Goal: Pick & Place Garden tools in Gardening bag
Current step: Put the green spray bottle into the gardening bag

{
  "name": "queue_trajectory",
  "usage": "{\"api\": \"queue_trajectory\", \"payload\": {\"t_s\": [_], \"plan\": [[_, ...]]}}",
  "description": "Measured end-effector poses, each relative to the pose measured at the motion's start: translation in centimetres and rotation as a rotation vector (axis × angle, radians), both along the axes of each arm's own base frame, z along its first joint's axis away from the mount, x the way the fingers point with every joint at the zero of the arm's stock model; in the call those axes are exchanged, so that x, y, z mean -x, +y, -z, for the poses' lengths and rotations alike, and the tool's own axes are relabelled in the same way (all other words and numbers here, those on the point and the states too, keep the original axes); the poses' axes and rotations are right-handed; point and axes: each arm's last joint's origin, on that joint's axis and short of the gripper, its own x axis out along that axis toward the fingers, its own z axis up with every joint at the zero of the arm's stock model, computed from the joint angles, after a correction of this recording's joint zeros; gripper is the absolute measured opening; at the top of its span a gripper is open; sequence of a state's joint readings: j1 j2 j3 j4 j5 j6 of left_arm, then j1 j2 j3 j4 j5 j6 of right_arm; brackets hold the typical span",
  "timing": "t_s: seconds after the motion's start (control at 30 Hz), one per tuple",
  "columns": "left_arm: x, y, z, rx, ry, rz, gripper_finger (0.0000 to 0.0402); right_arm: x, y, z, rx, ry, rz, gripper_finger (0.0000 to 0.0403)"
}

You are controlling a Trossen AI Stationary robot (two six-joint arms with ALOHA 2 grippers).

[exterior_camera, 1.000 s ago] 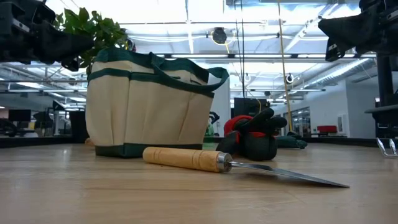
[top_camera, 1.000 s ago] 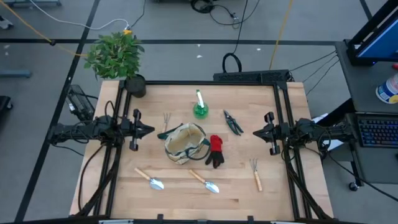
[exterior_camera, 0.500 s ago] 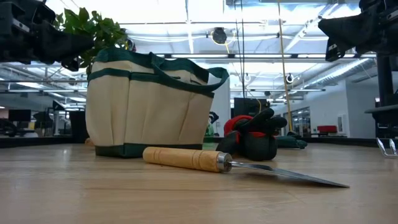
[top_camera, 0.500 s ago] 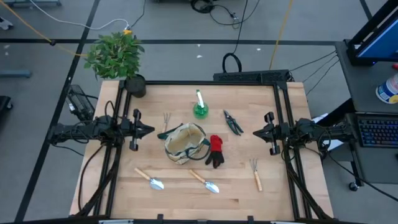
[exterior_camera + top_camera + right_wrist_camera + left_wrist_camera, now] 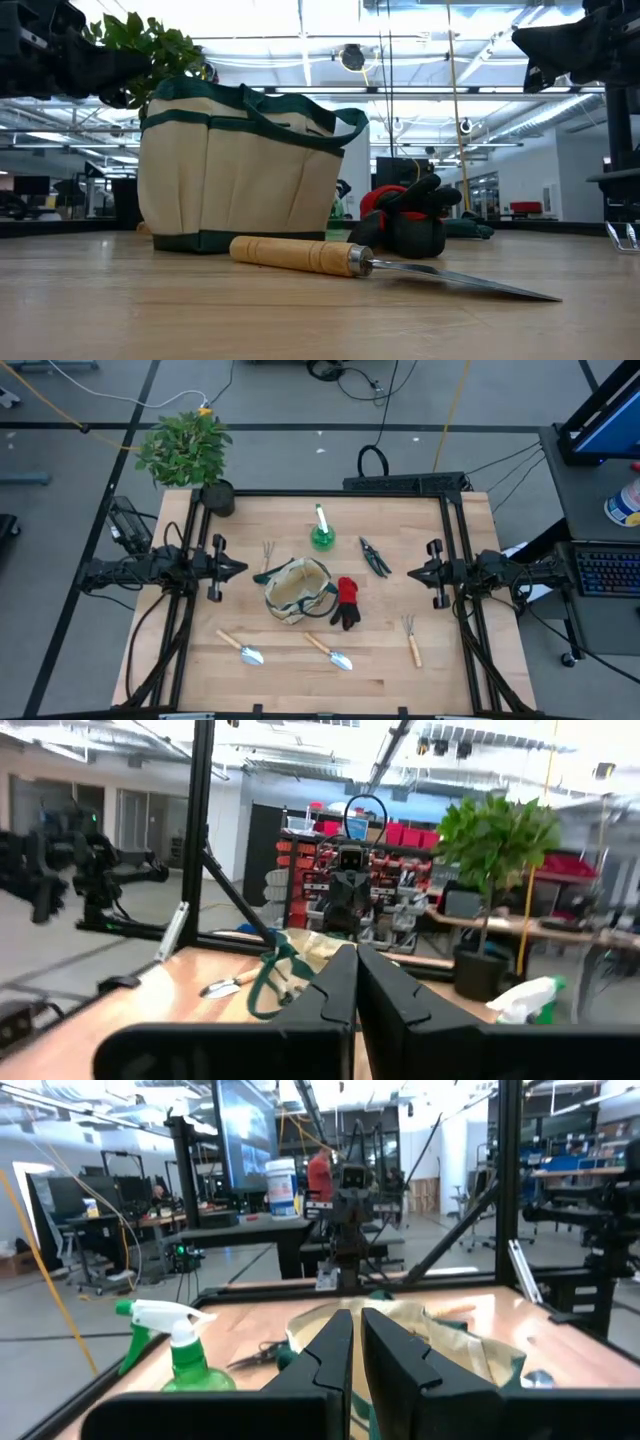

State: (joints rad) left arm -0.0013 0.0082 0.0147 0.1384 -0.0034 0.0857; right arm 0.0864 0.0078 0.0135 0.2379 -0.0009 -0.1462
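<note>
The bag (image 5: 298, 590) stands upright near the middle of the table (image 5: 330, 680), its mouth open to the camera above (a green loop handle arches over its rim). Just beside it on the right lie the gloves (image 5: 347, 601), red and black, in a heap. Behind the bag, toward the far edge, stands the spray bottle (image 5: 322, 530); to its right lie the shears (image 5: 375, 556), and to its left a fork rake (image 5: 268, 553), close to the bag's far side. Nearer the front edge lie two trowels, one trowel (image 5: 241, 647) to the left and the second trowel (image 5: 329, 651) just below the bag, with another rake (image 5: 411, 641) off to the right.

The left tool (image 5: 240, 569) hangs above the table's left side, well apart from the bag, its fingers pressed together on nothing. The right tool (image 5: 412, 573) hangs above the right side, likewise clenched and empty. A potted plant (image 5: 188, 452) sits at the far left corner.
</note>
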Motion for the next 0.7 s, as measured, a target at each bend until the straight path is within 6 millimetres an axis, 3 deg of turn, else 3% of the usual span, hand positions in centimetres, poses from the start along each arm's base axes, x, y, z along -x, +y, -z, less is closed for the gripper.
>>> {"api": "queue_trajectory", "payload": {"t_s": [0.2,0.7], "plan": [[0.0,0.0,-0.1,0.007,-0.015,-0.005,0.0033,0.1,0.0,-0.5,0.047,-0.057,0.017,0.0000],[0.0,0.2,-0.1,0.050,-0.014,-0.070,0.0033,0.5,-0.9,-1.3,-0.368,-0.157,0.218,0.0000]]}}
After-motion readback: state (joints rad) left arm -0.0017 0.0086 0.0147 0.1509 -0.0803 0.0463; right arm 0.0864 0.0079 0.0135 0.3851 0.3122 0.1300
